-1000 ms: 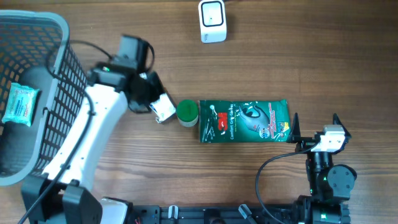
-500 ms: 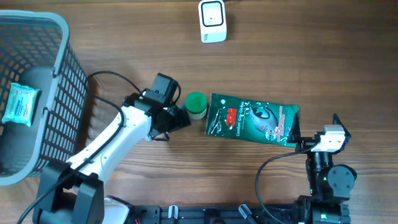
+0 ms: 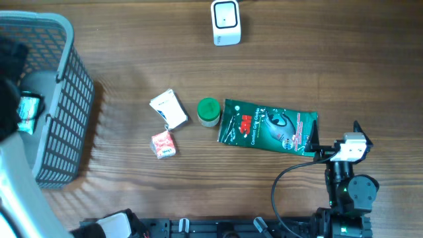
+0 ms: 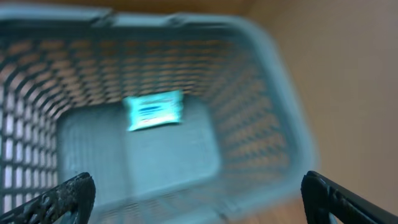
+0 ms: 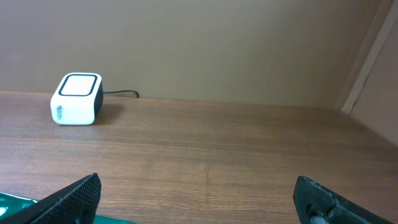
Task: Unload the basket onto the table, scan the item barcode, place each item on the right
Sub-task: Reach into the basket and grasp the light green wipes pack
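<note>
Beneath the left gripper [image 4: 199, 202], fingers spread wide and empty, a blurred basket [image 4: 273, 124] holds a teal packet [image 4: 154, 111], print unreadable. Right gripper [image 5: 199, 202] gapes empty too; the green pouch [image 3: 268, 129] lies just beside its left fingertip, mostly cropped from the wrist view.

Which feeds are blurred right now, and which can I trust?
Left wrist: motion-smeared; basket and the packet inside it look soft. Overhead: table sharp and evenly lit, but the left arm at the left edge is a blur. Right wrist: crisp, scanner clear.
</note>
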